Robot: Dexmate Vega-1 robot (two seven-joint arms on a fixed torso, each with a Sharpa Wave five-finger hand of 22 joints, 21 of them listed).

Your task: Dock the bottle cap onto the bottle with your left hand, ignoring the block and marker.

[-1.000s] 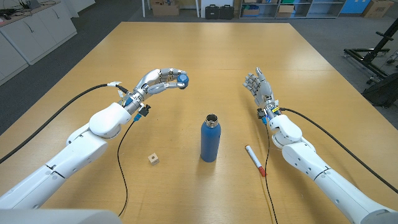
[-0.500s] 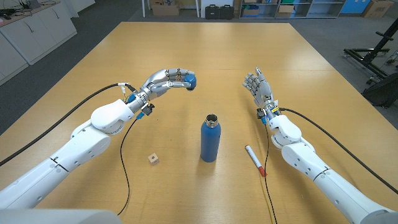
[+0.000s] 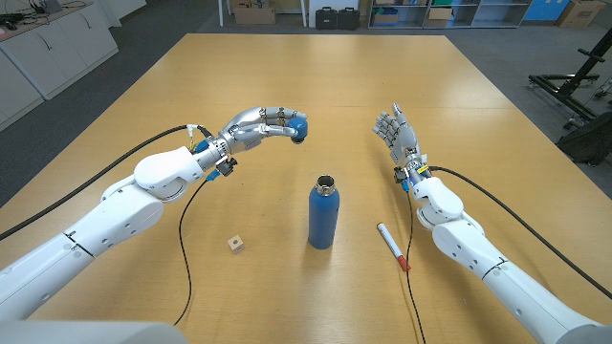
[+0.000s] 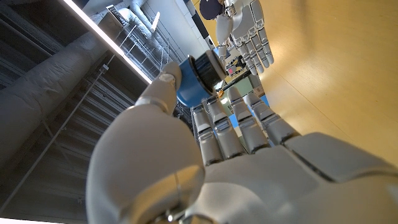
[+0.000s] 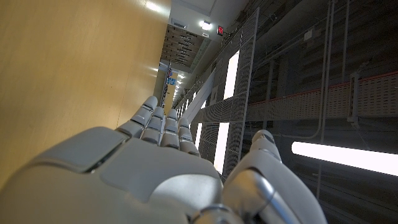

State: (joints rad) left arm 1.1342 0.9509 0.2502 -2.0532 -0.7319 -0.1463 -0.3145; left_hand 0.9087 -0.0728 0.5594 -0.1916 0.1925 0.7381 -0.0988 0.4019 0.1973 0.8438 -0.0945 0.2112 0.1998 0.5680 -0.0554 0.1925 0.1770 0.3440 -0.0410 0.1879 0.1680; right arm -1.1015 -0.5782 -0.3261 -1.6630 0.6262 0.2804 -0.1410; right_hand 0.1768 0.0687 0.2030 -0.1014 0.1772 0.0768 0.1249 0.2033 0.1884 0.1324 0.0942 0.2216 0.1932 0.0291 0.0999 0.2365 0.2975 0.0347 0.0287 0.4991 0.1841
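Blue bottle cap [image 3: 299,126] gripped in left hand [image 3: 263,124], beyond open-necked bottle [image 3: 323,213]; right hand [image 3: 395,130] empty, fingers apart.

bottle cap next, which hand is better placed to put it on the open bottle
Left. The left hand already holds the blue bottle cap above the table, up and to the left of the open blue bottle. The right hand is open and holds nothing.

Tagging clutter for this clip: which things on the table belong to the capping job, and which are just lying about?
Job: bottle cap held in the left robot hand; open blue bottle.
Lying about: small block; marker; right robot hand, idle and open.
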